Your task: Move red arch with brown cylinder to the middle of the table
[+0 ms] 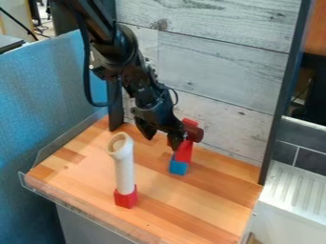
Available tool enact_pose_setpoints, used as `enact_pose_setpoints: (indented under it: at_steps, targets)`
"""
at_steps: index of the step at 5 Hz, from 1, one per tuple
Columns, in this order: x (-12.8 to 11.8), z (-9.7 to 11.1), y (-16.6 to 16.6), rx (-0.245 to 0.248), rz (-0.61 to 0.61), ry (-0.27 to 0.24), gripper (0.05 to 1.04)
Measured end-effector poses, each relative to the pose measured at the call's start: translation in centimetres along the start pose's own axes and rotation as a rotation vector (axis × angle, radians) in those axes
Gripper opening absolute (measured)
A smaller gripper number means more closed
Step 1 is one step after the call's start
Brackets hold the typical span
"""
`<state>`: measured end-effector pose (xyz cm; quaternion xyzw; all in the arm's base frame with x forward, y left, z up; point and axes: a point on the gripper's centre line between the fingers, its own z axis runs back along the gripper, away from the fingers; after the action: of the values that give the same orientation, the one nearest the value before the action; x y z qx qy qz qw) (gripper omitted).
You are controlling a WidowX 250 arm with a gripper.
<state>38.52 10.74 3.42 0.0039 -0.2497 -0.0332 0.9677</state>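
The black two-finger gripper (162, 139) hangs over the far part of the wooden table (83, 174), its two fingers spread well apart with a gap between them, and nothing is seen in its hold. The finger on the right is just beside the red arch (189, 122), overlapping it in the view; whether they touch, I cannot tell. The brown cylinder (195, 134) is at the arch, high in a stack at the far side of the table, right of the gripper. Below them is a red block (183, 152), above a blue block (178, 167) at the foot of the stack. The gripper partly hides the arch. Nearer and to the left, a white tube (124, 167) stands upright in or on another red block (126, 197), its wide open end at the top. A clear rim (73, 206) runs along the table's near left edge. A grey plank panel (219, 71) rises behind the table, and a blue fabric partition (45, 100) stands at the left.
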Motion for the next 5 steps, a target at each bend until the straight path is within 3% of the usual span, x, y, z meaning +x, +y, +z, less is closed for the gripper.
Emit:
enact_pose_setpoints:
  at_steps: [5]
  targets:
    - [0.3,-2.0,-1.3,0.011,-0.031,0.004,1.0]
